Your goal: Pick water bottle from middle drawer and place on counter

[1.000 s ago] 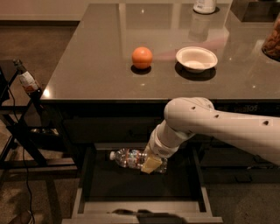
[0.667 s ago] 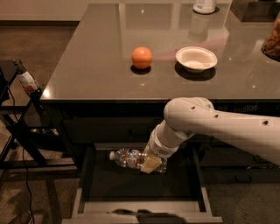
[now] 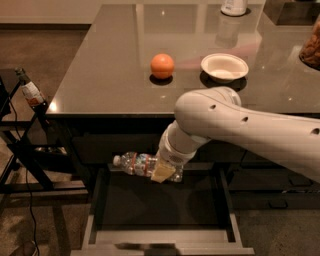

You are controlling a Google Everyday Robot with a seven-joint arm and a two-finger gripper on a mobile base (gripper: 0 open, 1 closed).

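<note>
- Our gripper (image 3: 164, 171), clamped on the water bottle (image 3: 135, 163), holds it sideways above the open middle drawer (image 3: 100, 220).
- We should rise clear of the counter (image 3: 115, 75) edge, then set down away from the orange (image 3: 162, 66).

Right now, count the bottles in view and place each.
2. A water bottle is held in the claw over the open drawer; a dark-necked bottle stands on the black rack. The white container at the top edge may be another.

Glare streaks the counter (image 3: 112, 75); the hand (image 3: 163, 172) clasping the water bottle (image 3: 133, 162) overhangs the dark drawer (image 3: 150, 207).
</note>
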